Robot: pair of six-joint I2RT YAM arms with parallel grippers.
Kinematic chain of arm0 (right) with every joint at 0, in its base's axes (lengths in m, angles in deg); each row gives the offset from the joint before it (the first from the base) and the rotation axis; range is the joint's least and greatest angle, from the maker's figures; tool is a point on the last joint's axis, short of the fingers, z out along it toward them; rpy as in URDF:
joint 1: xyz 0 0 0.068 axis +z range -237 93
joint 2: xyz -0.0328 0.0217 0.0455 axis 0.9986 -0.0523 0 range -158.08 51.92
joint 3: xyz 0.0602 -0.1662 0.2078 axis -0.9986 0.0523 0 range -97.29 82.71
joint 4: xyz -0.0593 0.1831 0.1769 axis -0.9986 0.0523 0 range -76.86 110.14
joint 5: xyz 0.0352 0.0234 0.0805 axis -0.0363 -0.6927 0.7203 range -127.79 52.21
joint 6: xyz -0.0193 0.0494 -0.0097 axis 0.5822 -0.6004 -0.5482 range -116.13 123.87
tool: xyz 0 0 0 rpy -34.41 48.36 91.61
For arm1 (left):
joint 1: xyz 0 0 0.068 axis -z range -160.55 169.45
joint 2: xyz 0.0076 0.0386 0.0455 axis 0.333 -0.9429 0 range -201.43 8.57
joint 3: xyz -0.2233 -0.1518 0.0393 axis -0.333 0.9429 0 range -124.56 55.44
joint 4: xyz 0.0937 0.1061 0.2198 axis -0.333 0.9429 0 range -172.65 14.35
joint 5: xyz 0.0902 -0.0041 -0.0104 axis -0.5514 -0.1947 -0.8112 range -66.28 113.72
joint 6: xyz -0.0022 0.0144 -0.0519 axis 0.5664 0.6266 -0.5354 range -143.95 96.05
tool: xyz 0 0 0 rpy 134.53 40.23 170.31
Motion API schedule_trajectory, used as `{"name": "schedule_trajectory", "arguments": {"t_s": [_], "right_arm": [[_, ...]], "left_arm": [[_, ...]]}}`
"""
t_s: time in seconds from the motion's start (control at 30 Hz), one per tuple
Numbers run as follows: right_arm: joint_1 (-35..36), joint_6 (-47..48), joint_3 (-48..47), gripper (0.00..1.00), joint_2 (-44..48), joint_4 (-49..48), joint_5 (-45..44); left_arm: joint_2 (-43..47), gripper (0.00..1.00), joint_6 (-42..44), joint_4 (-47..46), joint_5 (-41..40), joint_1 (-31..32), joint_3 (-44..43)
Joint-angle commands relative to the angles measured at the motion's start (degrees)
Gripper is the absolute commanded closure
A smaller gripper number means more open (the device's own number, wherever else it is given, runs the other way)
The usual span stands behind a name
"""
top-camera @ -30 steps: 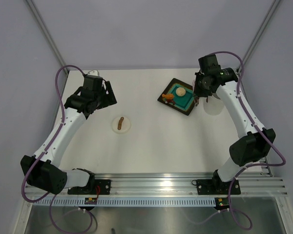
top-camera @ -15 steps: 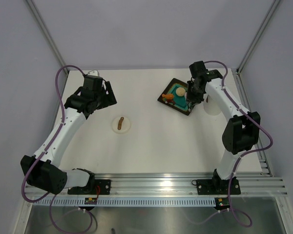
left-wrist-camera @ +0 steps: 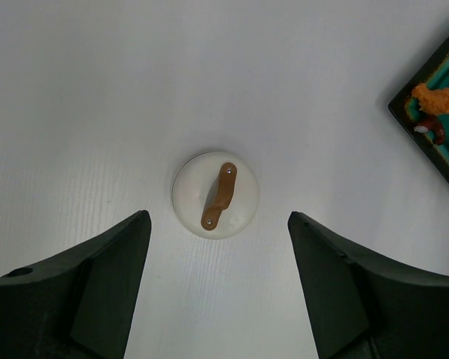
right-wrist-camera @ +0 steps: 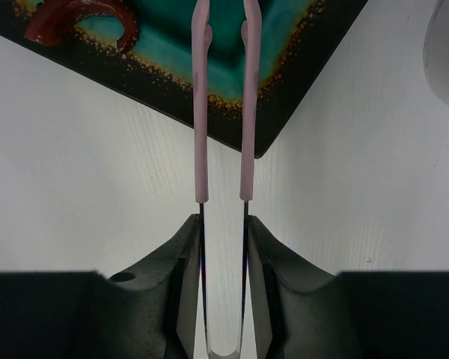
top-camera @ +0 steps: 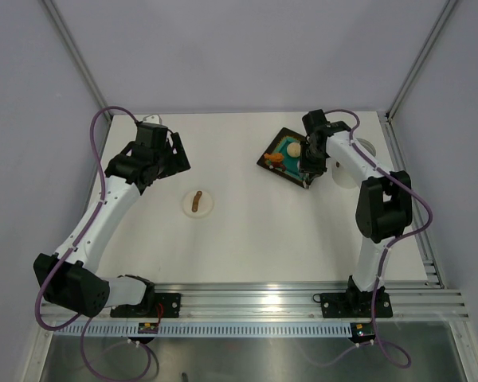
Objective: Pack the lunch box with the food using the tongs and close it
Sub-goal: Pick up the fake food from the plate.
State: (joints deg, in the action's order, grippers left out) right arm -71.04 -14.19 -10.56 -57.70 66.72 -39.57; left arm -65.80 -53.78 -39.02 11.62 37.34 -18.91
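Swung leftward since 1 second ago, the right claw now hangs over the right corner of the tray, off the lunch box it was above before, while the left arm has not shifted. On the counter there are 2 arms, 1 lid, 1 tray, 1 pair of tongs and 1 lunch box. At the far left, the left claw hovers above the counter with its 2 fingers spread wide and holding nothing. Right of it, the 1 flat round white lid lies alone on the counter with its 1 brown stick handle facing up, well apart from the lunch box. Further right sits the black square tray with the teal centre, and 3 pieces of food show on it: 1 orange piece at its left side, 1 brown-red curled piece just beside the orange one, and 1 cream-white round piece near the middle. The right claw is clamped on the pink tongs, its 2 fingers pressing the outsides of the 2 thin arms; these run side by side with a narrow gap out over the tray's rim and teal centre, their tips cut off by the wrist view's edge. At the far right, the white lunch box stands uncovered, just beside the tray.
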Motion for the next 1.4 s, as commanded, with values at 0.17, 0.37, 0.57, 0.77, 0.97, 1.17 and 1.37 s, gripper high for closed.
{"name": "schedule_trajectory", "arguments": {"t_s": [0.17, 0.37, 0.57, 0.77, 0.97, 1.17, 1.37], "right_arm": [[0.7, 1.5, -1.6, 0.63, -3.5, -2.8, 0.6], [0.8, 1.7, -3.1, 0.61, -5.9, -3.0, 0.5], [1.0, 2.3, -5.4, 0.61, -8.4, -2.5, 0.6], [1.4, 2.8, -8.4, 0.57, -10.9, -1.2, 0.5], [1.4, 2.9, -10.7, 0.54, -12.5, -0.9, 0.5], [1.4, 2.6, -14.2, 0.54, -14.8, 0.1, 0.2], [1.4, 2.2, -16.8, 0.52, -16.6, 0.7, -0.9]], "left_arm": [[-0.4, 0.22, 0.4, -1.6, -0.8, -0.3, -0.9], [-0.8, 0.22, 0.9, -1.5, -1.8, -0.3, -1.2], [-1.0, 0.22, 1.3, -0.9, -2.1, -0.8, -2.1], [-1.2, 0.22, 0.6, -1.2, -0.6, -1.1, -1.6], [-0.7, 0.22, 0.5, -1.2, -0.9, -1.1, -1.6], [-0.4, 0.22, 0.5, -0.8, -1.1, -1.2, -1.8], [-0.1, 0.22, 0.4, -0.8, -1.2, -1.2, -1.7]]}}
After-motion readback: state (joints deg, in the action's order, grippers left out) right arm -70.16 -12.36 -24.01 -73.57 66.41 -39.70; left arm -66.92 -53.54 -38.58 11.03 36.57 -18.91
